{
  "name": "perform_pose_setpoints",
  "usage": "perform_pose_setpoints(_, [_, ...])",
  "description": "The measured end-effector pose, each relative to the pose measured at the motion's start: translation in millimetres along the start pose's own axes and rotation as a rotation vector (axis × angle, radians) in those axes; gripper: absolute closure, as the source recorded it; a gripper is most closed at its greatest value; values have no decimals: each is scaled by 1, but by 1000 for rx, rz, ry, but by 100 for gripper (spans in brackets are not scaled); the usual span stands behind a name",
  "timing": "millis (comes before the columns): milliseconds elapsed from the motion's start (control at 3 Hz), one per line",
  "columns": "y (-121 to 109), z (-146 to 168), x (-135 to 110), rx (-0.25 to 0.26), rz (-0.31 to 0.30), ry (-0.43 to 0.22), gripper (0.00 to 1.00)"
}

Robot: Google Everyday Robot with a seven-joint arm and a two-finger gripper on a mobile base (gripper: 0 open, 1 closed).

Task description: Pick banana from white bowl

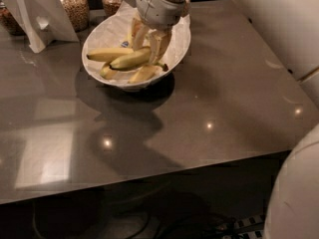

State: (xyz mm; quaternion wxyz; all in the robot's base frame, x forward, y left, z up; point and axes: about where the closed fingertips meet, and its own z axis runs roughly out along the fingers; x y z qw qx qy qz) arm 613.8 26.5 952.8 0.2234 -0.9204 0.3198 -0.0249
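Near table (pixel 209 133): its front edge is lying well in front of the fingers (pixel 160 43), and a broad stretch of it is offering room for carrying toward the viewer.
White bowl (pixel 182 40): it is sitting directly beneath the fingers, its low rim tilting just in front of them.
Banana (pixel 130 59): it is rising off the pile in the white bowl, stem end between the fingers, body running out to their left.
Gripper (pixel 150 43): it is hanging over the bowl's right half, fingers closed narrowly on the banana near its stem.
Risk, grip: with the hold so near one end, the long body is likely pivoting and slipping free during lifting.
Risk, neighbours: other bananas (pixel 105 54) are lying below and left of it, so they are liable to drag along, snag the paper lining or rock the bowl.
Far side: jars (pixel 75 6) and a white card (pixel 37 19) are standing behind and left of the fingers, crowding that side; straight up is looking clearest.
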Motion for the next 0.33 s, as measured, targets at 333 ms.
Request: perform_pose_setpoints(333, [-9, -40, -8, 75, 10, -16, 100])
